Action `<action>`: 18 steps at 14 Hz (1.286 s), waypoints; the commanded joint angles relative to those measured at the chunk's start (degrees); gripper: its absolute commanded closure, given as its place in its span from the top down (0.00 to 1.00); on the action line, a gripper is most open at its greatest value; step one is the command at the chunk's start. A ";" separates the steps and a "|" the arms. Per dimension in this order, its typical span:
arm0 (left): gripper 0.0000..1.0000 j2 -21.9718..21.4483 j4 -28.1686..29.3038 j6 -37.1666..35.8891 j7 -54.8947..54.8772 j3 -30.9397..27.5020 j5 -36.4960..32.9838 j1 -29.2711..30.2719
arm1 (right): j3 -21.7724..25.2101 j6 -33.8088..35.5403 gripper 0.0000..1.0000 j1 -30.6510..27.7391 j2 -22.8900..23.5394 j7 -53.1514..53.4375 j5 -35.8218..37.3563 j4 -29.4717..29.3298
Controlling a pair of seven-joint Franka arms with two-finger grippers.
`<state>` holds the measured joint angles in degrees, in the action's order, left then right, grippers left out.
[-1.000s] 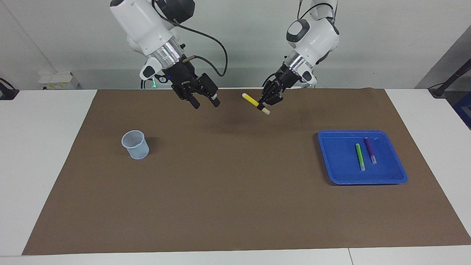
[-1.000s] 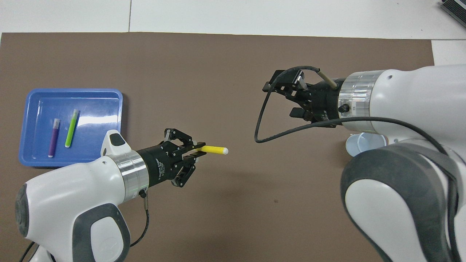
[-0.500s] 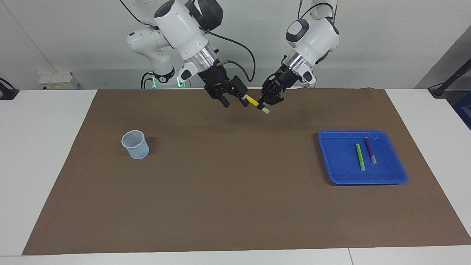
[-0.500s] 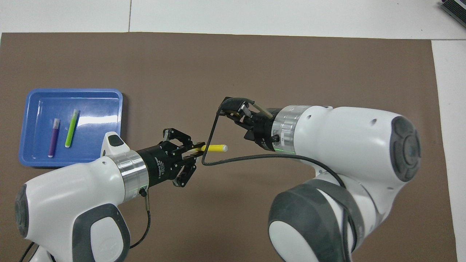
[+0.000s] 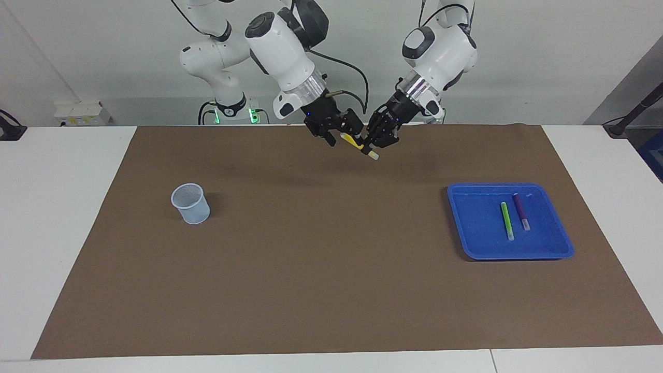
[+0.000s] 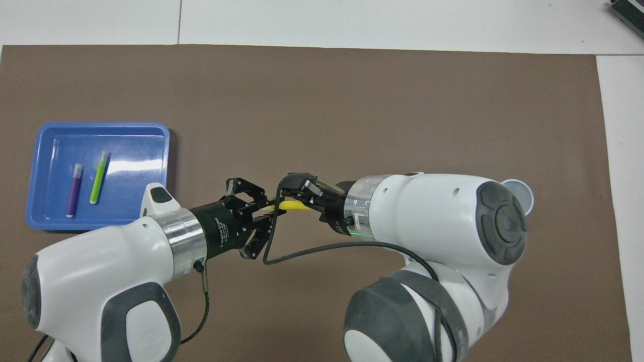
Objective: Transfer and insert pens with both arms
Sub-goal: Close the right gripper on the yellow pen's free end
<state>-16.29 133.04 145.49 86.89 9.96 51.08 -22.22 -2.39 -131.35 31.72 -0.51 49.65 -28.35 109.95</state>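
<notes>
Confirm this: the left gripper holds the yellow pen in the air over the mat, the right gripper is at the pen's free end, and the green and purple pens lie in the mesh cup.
Wrong in one respect: the green pen and purple pen lie in the blue tray, not the mesh cup, as the facing view shows. The left gripper does hold the yellow pen over the mat, with the right gripper at its free end.

Two pens (image 5: 515,216) lie side by side in the tray (image 5: 549,252) toward the left arm's end; the cup (image 5: 191,204) stands toward the right arm's end, well apart.
</notes>
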 commanded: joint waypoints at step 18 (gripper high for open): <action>0.00 -1.64 1.52 1.37 2.06 -0.64 1.12 -1.60 | 0.11 -0.05 0.00 -0.43 -1.07 -0.70 -6.37 0.44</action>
<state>-16.57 133.12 145.59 88.18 9.91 51.27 -22.45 -1.93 -131.46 31.79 -0.84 49.65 -32.69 109.94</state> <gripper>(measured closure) 0.828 0.797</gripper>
